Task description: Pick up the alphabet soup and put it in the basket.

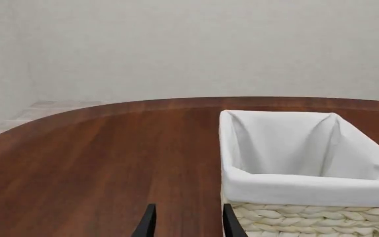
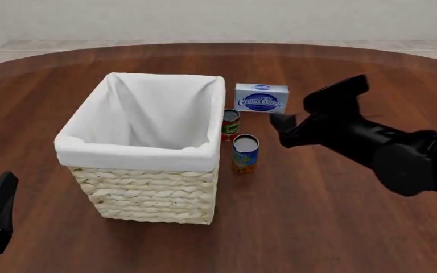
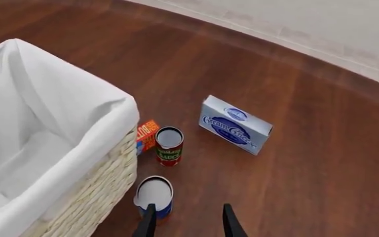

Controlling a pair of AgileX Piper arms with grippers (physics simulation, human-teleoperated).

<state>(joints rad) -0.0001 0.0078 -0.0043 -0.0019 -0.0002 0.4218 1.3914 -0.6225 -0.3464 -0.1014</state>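
We see the small upright blue-and-orange alphabet soup can (image 2: pixel 244 152) standing just beside the cream woven wicker basket (image 2: pixel 146 190), on the right arm's side. The right pincer (image 3: pixel 187 217) hovers to the right of it, apparently open and empty; the left pincer (image 1: pixel 185 222) likewise holds nothing.

- You are looking at a worktop (image 2: pixel 340 227) showing a reddish-brown wood grain.
- The basket (image 2: pixel 152 193) is showing cream woven wicker, with white cloth lining folded over its rim.
- The alphabet soup (image 2: pixel 244 153) is wearing a blue and orange-yellow label under a pale silvery top.
- The second can (image 2: pixel 231 125) is showing red with a green label.
- The cream cheese box (image 2: pixel 261 98) is showing white with a blue oval.
- An orange-red packet (image 3: pixel 147 136) is peeking out beside the basket.
- Your right gripper (image 3: pixel 186 217) is showing black.
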